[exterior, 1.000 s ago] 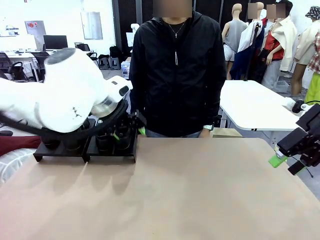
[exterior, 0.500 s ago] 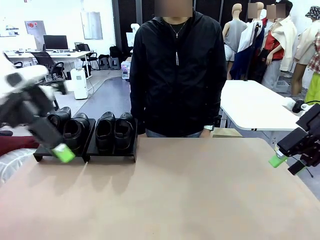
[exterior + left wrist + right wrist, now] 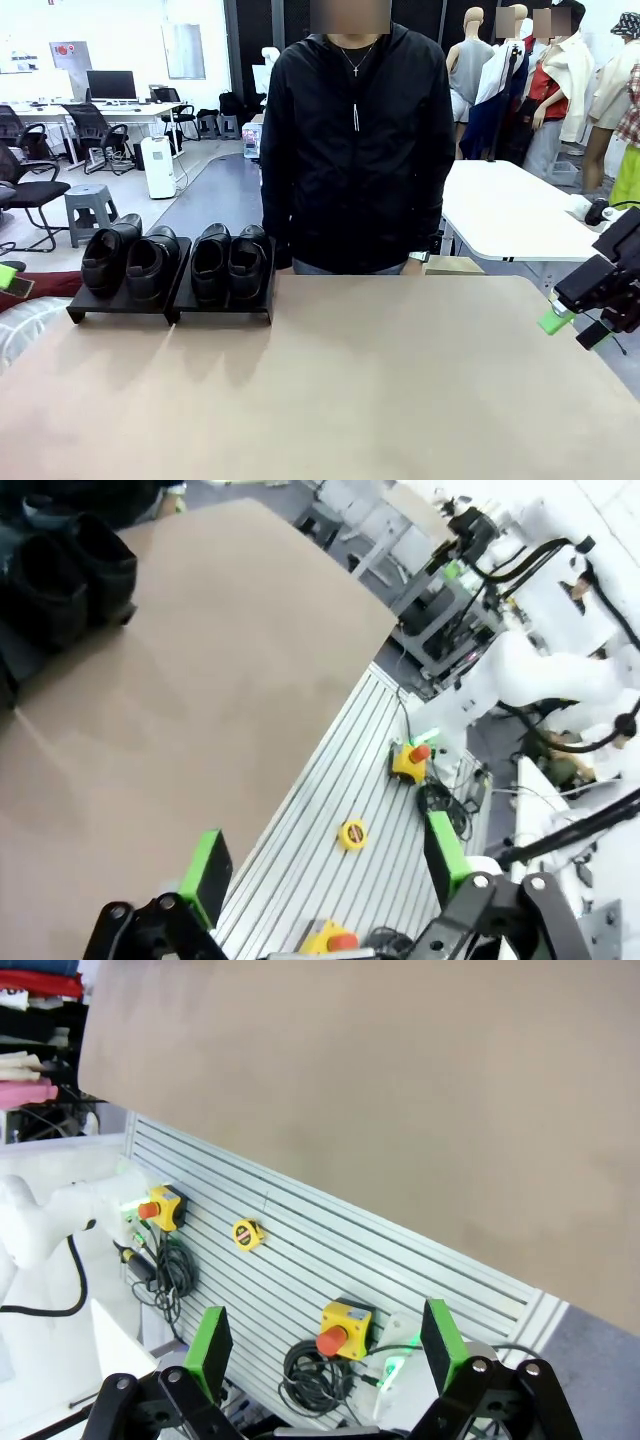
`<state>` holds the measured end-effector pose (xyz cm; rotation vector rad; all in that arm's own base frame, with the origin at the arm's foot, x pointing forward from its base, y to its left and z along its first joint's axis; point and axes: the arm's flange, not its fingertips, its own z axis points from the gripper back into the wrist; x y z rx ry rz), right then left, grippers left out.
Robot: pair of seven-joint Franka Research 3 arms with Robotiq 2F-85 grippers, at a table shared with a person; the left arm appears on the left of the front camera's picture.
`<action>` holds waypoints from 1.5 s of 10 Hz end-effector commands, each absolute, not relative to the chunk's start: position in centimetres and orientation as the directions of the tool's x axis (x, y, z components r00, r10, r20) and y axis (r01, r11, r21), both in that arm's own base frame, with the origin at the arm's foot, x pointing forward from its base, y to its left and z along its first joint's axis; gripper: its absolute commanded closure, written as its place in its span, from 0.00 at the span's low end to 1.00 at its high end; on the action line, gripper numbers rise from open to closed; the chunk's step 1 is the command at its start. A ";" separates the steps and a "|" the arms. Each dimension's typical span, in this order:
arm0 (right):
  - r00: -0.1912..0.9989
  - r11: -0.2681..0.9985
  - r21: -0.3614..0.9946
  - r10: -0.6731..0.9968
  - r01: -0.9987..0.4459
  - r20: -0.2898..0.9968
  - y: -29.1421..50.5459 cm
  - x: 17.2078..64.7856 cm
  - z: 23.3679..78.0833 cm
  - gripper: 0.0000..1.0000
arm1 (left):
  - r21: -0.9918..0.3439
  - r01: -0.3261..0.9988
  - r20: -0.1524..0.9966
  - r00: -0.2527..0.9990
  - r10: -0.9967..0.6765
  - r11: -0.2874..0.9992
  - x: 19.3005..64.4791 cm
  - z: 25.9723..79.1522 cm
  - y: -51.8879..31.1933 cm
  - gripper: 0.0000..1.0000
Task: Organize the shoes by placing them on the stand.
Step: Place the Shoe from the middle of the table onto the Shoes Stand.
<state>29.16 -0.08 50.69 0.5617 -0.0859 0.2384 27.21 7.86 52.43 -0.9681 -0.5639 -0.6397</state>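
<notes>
Four shoes [image 3: 178,262] up on the stand [image 3: 170,303] at the table's [image 3: 350,400] far left corner, paired side by side, job seemingly done. Left gripper [image 3: 325,865] off the near edge, jaws spread, empty; right gripper [image 3: 325,1345] likewise spread over the rail. Person [image 3: 355,140] just behind, nothing blocking

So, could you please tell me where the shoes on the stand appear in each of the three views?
Front view: the shoes stand in a row of four on the stand, at the table's far left edge, before the person.
Left wrist view: two dark shoe shapes at the top left corner, above the brown table.
Right wrist view: not in it.
Shared landmark: the brown table top, seen in all three.
</notes>
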 end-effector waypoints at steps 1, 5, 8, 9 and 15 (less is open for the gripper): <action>0.972 0.812 0.535 0.190 -0.234 0.138 0.0 29.3 51.2 0.00 | -0.486 0.736 0.660 0.663 -0.354 0.472 26.5 55.4 5.8 0.00; 0.972 0.812 0.535 0.190 -0.234 0.138 0.0 29.3 51.2 0.00 | -0.486 0.736 0.660 0.663 -0.354 0.472 26.5 55.4 5.8 0.00; 0.972 0.812 0.535 0.190 -0.234 0.138 0.0 29.3 51.2 0.00 | -0.486 0.736 0.660 0.663 -0.354 0.472 26.5 55.4 5.8 0.00; 0.972 0.812 0.535 0.190 -0.234 0.138 0.0 29.3 51.2 0.00 | -0.486 0.736 0.660 0.663 -0.354 0.472 26.5 55.4 5.8 0.00; 0.972 0.812 0.535 0.190 -0.234 0.138 0.0 29.3 51.2 0.00 | -0.486 0.736 0.660 0.663 -0.354 0.472 26.5 55.4 5.8 0.00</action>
